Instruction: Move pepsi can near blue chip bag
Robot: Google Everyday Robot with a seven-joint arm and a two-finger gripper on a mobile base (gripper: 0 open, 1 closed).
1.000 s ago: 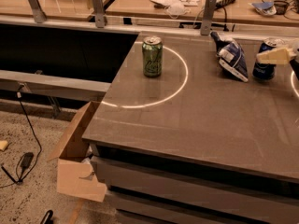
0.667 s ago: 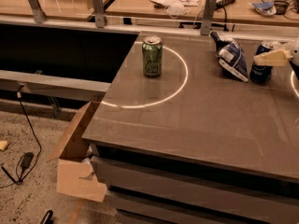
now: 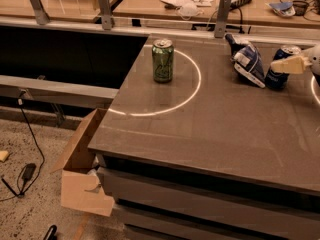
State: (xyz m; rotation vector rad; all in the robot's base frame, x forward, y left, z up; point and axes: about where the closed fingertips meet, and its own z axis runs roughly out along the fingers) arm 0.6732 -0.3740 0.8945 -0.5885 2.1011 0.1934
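Observation:
The pepsi can (image 3: 276,75) stands upright at the far right of the grey table (image 3: 200,129), dark blue with a silver top. The blue chip bag (image 3: 247,61) lies just left of it, nearly touching, shiny with white patches. My gripper (image 3: 289,65) reaches in from the right edge, cream and white, right at the can's upper part and overlapping it. Most of the gripper and the arm are out of view.
A green can (image 3: 163,60) stands upright inside a white circle marked on the table, well left of the bag. A rail with metal posts (image 3: 222,15) runs along the back. An open cardboard box (image 3: 82,176) sits on the floor at the table's left corner, with cables (image 3: 25,171) beside it.
My gripper has dropped slightly lower against the pepsi can. The can has shifted slightly left, closer to the bag; the bag and the green can stay about where they were.

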